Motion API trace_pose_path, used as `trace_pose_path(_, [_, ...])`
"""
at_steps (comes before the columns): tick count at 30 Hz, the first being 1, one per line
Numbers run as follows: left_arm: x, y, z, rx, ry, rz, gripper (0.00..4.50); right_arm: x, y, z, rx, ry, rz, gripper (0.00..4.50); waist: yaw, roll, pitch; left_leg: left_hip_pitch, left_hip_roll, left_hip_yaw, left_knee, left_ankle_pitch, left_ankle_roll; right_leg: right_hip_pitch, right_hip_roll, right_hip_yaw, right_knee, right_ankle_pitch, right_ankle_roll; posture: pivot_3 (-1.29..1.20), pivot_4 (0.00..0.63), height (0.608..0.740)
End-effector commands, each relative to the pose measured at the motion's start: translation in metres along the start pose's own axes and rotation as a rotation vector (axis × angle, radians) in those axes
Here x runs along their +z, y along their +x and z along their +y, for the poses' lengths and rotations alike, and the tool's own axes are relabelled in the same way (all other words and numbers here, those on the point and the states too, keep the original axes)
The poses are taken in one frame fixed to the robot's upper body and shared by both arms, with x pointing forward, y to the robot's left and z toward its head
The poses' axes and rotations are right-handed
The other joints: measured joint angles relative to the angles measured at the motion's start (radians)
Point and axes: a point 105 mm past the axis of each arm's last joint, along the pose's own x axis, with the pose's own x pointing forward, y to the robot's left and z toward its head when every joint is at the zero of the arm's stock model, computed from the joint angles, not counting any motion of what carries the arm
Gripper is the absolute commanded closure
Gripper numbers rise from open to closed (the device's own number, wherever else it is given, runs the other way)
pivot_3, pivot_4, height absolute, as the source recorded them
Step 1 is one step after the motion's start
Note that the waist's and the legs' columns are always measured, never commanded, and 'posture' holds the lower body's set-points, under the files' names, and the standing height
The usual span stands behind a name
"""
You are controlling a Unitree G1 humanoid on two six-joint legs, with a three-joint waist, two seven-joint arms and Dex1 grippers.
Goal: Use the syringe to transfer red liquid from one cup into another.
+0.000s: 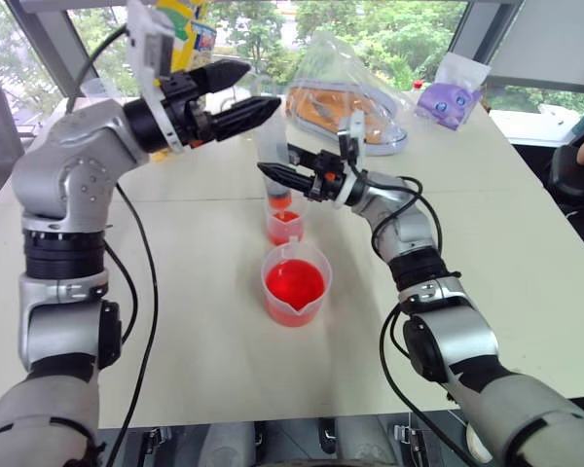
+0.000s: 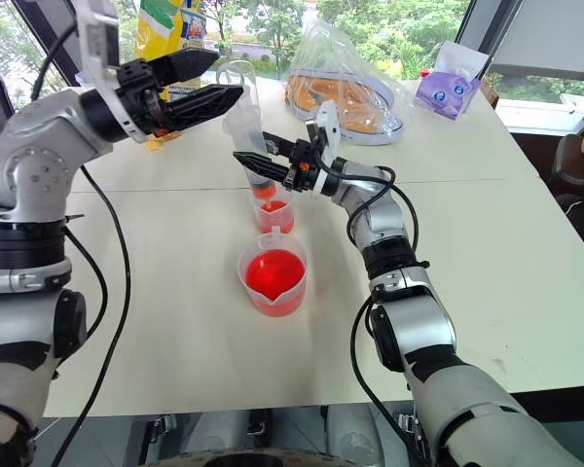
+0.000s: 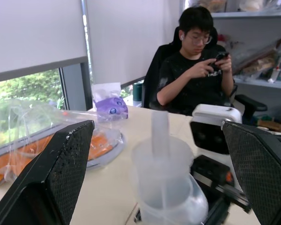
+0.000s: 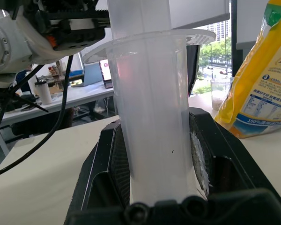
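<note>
The clear, thick-barrelled syringe [image 1: 273, 156] stands upright, its orange-red tip down in the small narrow cup [image 1: 284, 227], which holds some red liquid. Just nearer on the table sits the wider spouted beaker [image 1: 295, 283], upright, with bright red liquid [image 1: 294, 283] inside.

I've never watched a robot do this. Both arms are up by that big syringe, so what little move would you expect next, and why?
Probably the open left gripper closes on the plunger top. The right gripper is shut on the syringe, upright with its orange tip over the small cup, which already holds some red liquid. The plunger stands between the left fingers.
</note>
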Motion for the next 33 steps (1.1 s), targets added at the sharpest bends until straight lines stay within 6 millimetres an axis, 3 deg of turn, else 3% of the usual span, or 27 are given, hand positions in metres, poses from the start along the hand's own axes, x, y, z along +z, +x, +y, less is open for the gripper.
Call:
trace_pose_path(1, [0.015,0.002,-0.001,-0.008,0.053,-0.037,0.02,0.018,0.004,0.001,0.012,-0.052,-0.044,3.1,-0.001,0.0,0.0,0.0,0.0,0.0,0.0,0.0,0.0,0.0,0.0,0.0,0.0,0.0,0.0,0.0,0.15,0.74])
trace_pose_path(4, [0.014,0.004,-0.001,-0.01,0.047,-0.037,0.8,0.018,0.004,0.001,0.015,-0.053,-0.043,3.1,0.0,0.0,0.0,0.0,0.0,0.0,0.0,0.0,0.0,0.0,0.0,0.0,0.0,0.0,0.0,0.0,0.15,0.74])
trace_pose_path(10, [0.014,0.005,-0.002,-0.017,0.039,-0.049,3.84,0.018,0.004,0.003,0.022,-0.056,-0.041,3.1,0.001,0.0,0.0,0.0,0.0,0.0,0.0,-0.001,0.001,0.0,0.0,0.0,0.0,0.0,0.0,0.0,0.15,0.74])
trace_pose_path(11, [0.014,0.005,-0.002,-0.018,0.039,-0.048,4.29,0.018,0.004,0.003,0.022,-0.056,-0.041,3.1,0.001,0.0,0.0,0.0,0.0,0.0,0.0,-0.001,0.001,0.0,0.0,0.0,0.0,0.0,0.0,0.0,0.15,0.74])
trace_pose_path(12, [0.012,0.005,-0.003,-0.025,0.04,-0.039,4.46,0.018,0.005,0.003,0.022,-0.055,-0.041,3.1,0.001,0.0,0.0,0.0,0.0,0.0,0.0,-0.001,0.001,0.0,0.0,0.0,0.0,0.0,0.0,0.0,0.15,0.74])
trace_pose_path(25, [-0.027,0.005,-0.01,-0.061,0.068,0.093,4.46,0.038,0.003,-0.002,0.011,-0.084,-0.069,3.1,0.0,0.0,0.0,0.0,0.0,0.0,0.0,-0.002,0.004,0.0,0.0,0.0,0.0,0.0,0.0,0.0,0.15,0.74])
trace_pose_path(33, [-0.042,0.003,-0.008,-0.055,0.047,0.11,4.46,0.054,-0.003,-0.007,-0.001,-0.113,-0.085,3.1,0.001,0.0,0.0,0.0,0.0,0.0,0.0,-0.002,0.004,0.0,0.0,0.0,0.0,0.0,0.0,0.0,0.15,0.74])
